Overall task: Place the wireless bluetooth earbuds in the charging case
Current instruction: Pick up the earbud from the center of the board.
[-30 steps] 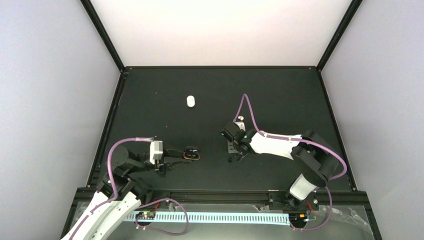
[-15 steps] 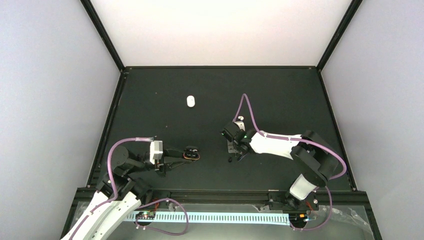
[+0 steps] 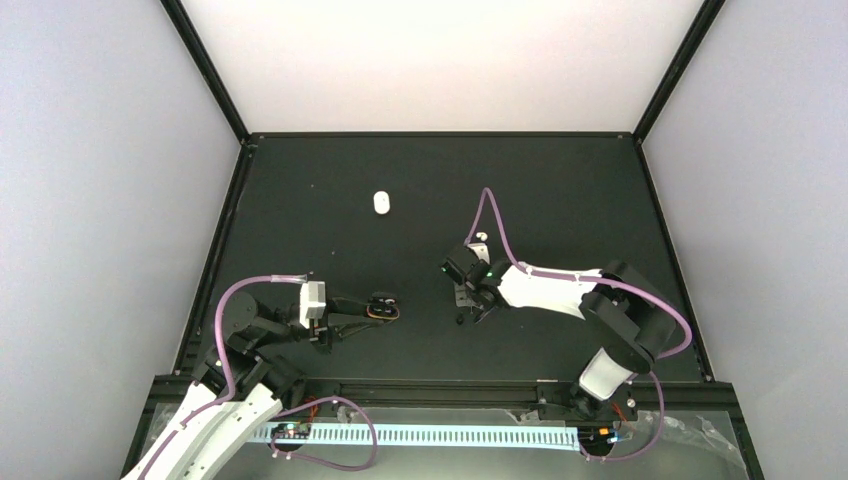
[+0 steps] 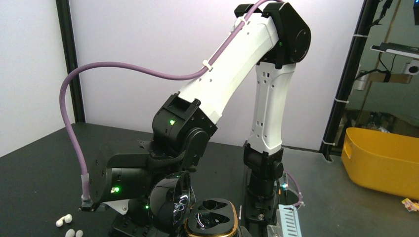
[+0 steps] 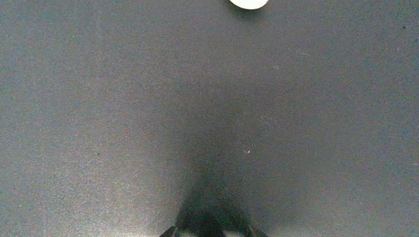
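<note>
left claw [image 3: 384, 310] clamped on open black charging case [image 4: 211, 217], lid up. white earbuds [image 4: 62, 220] lie on table [image 3: 560, 190] near right claw [image 3: 472, 308]; its opening: cannot tell.

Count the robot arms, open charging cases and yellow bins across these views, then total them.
robot arms: 2 (left arm, right arm)
open charging case: 1
yellow bin: 1
total: 4

Left gripper [image 3: 383, 308] sideways to the right, right gripper [image 3: 477, 311] downward.
</note>
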You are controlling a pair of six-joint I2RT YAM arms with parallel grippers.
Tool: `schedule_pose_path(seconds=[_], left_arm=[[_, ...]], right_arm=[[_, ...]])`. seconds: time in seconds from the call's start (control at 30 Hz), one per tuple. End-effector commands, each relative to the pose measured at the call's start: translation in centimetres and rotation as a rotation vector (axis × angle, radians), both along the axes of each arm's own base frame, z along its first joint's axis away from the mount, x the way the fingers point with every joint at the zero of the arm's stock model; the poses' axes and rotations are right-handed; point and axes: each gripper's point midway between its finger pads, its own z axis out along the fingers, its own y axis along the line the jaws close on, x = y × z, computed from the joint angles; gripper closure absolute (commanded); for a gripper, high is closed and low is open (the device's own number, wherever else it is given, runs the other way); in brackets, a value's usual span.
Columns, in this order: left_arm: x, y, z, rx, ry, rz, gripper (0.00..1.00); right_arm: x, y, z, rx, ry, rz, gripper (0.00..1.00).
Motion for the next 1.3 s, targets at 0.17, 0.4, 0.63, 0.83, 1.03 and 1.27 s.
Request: schedule_pose_path(seconds=[0.17, 0.4, 0.63, 0.83, 1.03, 1.27], left_arm=[[-0.7, 0.4, 1.1, -0.016, -0.041, 0.0, 0.99], [-0.8, 0.5, 1.2, -0.021, -0.047, -0.001, 0.99], [-1.0, 0.5, 1.4, -0.025, -0.053, -0.002, 0.99], [-1.1, 0.6, 1.4, -0.028, -0.055, -0.003, 0.98], [-1.2, 0.7, 1.5, -0.032, -0.06, -0.004, 0.98], [-1.2, 0.7, 1.5, -0.033, -0.059, -0.005, 0.99]], right_arm=[[-2.4, -1.2, -2.2, -0.109, 0.079, 0.001, 0.64], [-2.9, -1.2, -2.4, -0.114, 0.096, 0.0, 0.65], [-3.3, -1.8, -2.1, -0.118, 0.101, -0.01, 0.65], [-3.5, -1.8, -1.7, -0.114, 0.102, -0.012, 0.64], [-3.8, -2.0, -1.8, -0.12, 0.104, -0.015, 0.63], [-3.6, -1.7, -2.0, -0.12, 0.101, -0.011, 0.64]])
